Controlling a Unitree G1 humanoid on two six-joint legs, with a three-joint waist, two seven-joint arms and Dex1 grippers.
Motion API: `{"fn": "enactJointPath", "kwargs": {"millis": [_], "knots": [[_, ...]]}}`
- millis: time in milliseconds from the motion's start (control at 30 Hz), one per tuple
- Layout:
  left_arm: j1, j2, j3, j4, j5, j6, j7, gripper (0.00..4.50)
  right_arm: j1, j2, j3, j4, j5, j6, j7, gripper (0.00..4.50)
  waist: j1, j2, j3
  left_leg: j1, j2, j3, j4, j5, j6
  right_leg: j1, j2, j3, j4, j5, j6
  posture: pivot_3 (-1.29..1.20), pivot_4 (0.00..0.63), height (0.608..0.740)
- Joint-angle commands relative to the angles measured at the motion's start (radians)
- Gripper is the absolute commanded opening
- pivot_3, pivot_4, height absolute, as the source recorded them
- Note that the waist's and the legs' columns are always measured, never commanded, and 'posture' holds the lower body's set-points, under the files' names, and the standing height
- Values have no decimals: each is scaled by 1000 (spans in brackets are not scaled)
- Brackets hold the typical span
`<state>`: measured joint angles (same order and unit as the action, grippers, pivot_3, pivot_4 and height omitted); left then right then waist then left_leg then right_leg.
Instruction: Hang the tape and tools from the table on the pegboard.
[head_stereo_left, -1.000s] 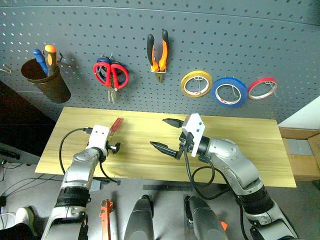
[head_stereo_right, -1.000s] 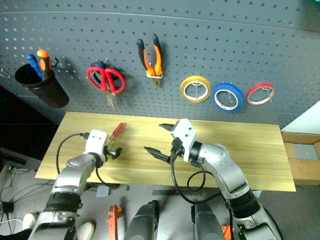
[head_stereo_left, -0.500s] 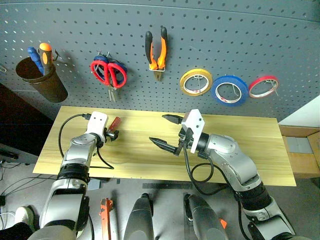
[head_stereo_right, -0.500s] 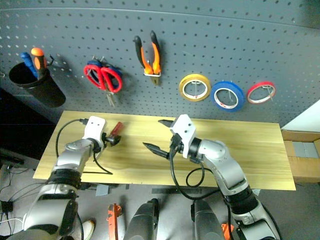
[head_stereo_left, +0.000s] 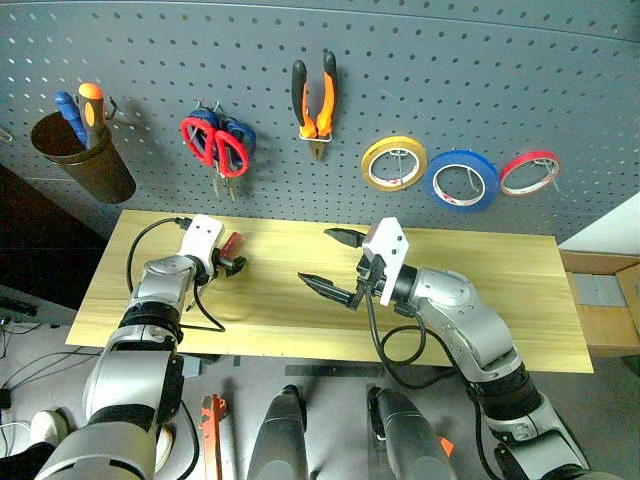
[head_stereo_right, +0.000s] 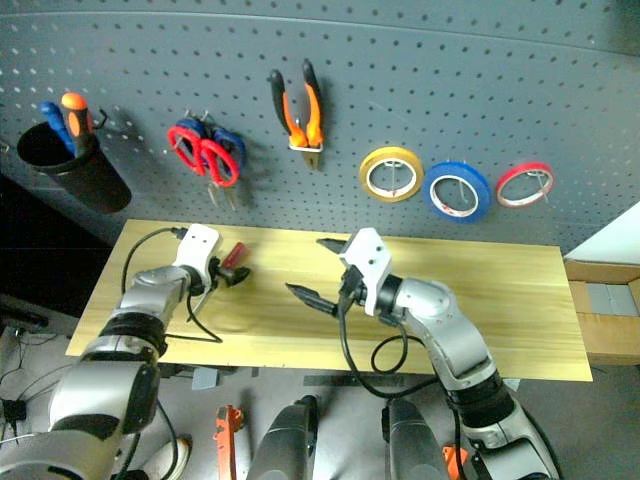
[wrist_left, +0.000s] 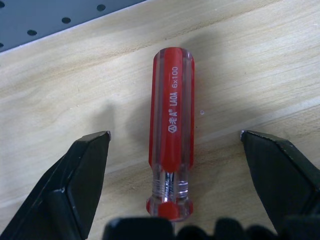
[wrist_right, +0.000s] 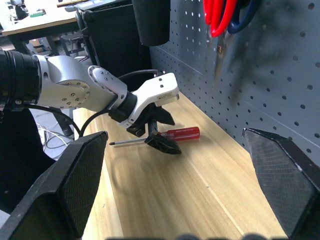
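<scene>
A slim red-handled screwdriver (wrist_left: 170, 130) lies flat on the light wood table (head_stereo_left: 480, 290) near its back left. My left gripper (wrist_left: 175, 134) is open and straddles the handle, one finger on each side without touching it. My right gripper (head_stereo_left: 314, 256) hovers open over the middle of the table with nothing in it. On the dark grey pegboard (head_stereo_left: 450, 80) hang the blue tape (head_stereo_left: 460, 181), the orange-and-black pliers (head_stereo_left: 314, 100) and the red-handled scissors (head_stereo_left: 212, 143).
A dark cup (head_stereo_left: 85, 160) at the pegboard's left holds a blue and an orange screwdriver. Blue-handled scissors (head_stereo_left: 240, 135) hang behind the red ones. A yellow roll (head_stereo_left: 393, 165) and a thin red roll (head_stereo_left: 527, 173) flank the blue tape. A cardboard box (head_stereo_left: 600, 310) sits past the table's right end.
My left gripper has moved forward toward the pegboard and now has the screwdriver handle between its open fingers. The right arm has stayed still.
</scene>
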<state>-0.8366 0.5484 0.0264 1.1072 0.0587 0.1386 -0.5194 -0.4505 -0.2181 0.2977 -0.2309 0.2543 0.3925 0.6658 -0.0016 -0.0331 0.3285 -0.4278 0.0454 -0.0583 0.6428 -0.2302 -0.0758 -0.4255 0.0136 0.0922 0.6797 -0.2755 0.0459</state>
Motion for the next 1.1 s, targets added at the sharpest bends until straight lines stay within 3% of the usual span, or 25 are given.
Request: {"fn": "enactJointPath", "kwargs": {"millis": [33, 633, 767, 967, 1033, 1100], "knots": [[-6, 10, -3, 9, 6, -18, -7, 4463, 8, -2, -4, -42, -1, -21, 1, 4500, 0, 0, 0, 0, 0, 0, 0, 0, 0, 0, 0, 0, 0, 0, 0, 101, 315, 740], [-13, 2, -5, 14, 10, -26, -17, 4463, -18, -3, -31, -9, -25, -62, -15, 4500, 1, -1, 0, 0, 0, -1, 1, 0, 0, 0, -1, -1, 1, 0, 0, 101, 296, 740], [-15, 2, -5, 17, 11, -25, -20, 3294, -16, -2, -31, -9, -27, -60, -12, 4500, 1, -1, 0, 0, 0, -1, 1, 0, 0, 0, -1, -1, 1, 0, 0, 101, 296, 740], [-6, 7, 1, 10, 8, -23, -9, 1190, -12, 5, -25, -6, -28, -62, -10, 4500, 1, -1, 0, 0, 0, -1, 1, 0, 0, 0, -1, -2, 1, 0, 0, 109, 300, 740], [3, 9, 2, 3, 8, -24, -4, 818, -11, 6, -24, -2, -29, -65, -8, 4500, 1, -1, -1, 0, 0, -1, 1, 0, 0, 0, -1, -2, 1, 0, 0, 114, 297, 740], [17, 10, 1, -9, 10, -28, 5, 818, -12, 8, -23, 1, -29, -68, -6, 4500, 2, -1, -1, 0, 0, -1, 1, 0, 0, 0, -1, -2, 1, 0, 0, 118, 294, 740]]}}
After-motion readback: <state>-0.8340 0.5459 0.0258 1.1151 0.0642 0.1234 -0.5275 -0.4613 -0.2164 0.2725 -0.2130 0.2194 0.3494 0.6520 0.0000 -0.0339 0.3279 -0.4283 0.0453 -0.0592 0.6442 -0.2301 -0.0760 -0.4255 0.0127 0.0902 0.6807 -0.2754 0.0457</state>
